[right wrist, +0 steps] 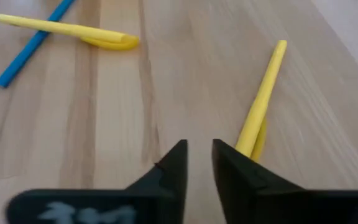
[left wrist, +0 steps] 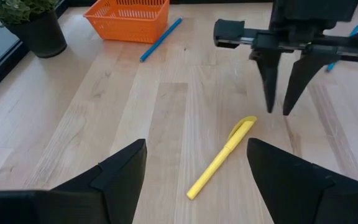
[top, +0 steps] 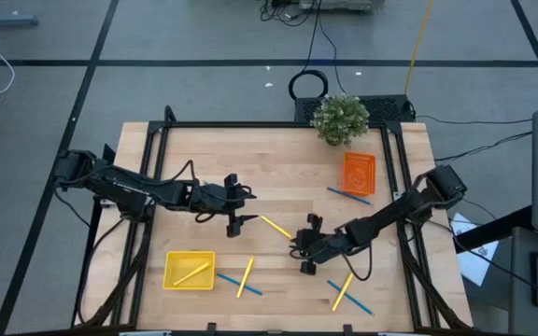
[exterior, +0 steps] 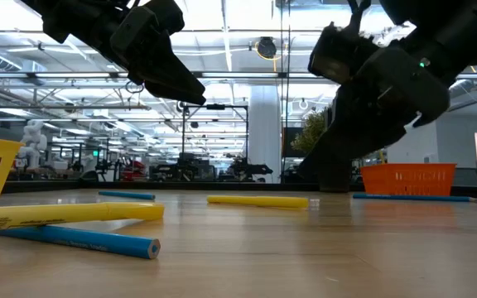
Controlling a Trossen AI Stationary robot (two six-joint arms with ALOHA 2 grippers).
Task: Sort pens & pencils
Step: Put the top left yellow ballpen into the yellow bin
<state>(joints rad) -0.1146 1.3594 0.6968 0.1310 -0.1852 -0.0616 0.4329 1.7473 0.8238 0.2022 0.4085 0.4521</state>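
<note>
1. We find the left gripper (top: 241,207) raised above the middle of the bench (top: 288,159), left of centre, its jaws wide apart and holding nothing.
2. The right gripper (top: 304,245) hangs over the bench just right of centre. In the left wrist view its jaws stand slightly apart, tips pointing down, with nothing between them.
3. A yellow pen (top: 276,227) lies flat on the bench between the two grippers, at a slant. Its right end is near the right gripper (left wrist: 277,99), but we cannot tell whether they touch.
4. A yellow tray (top: 190,271) sits near the front left of the bench, with one yellow stick (top: 191,273) lying inside it.
5. Just right of that tray, a second yellow stick (top: 246,277) lies crossed over a blue stick (top: 232,282).
6. Near the front right, a third yellow stick (top: 343,291) crosses another blue stick (top: 351,297).
7. An orange tray (top: 359,173) stands at the far right of the bench. A blue stick (top: 348,195) lies on the bench just in front of it.
8. A potted plant (top: 340,119) stands at the far edge of the bench, just beyond the orange tray.
9. We cannot make out any contents in the orange tray.
</note>
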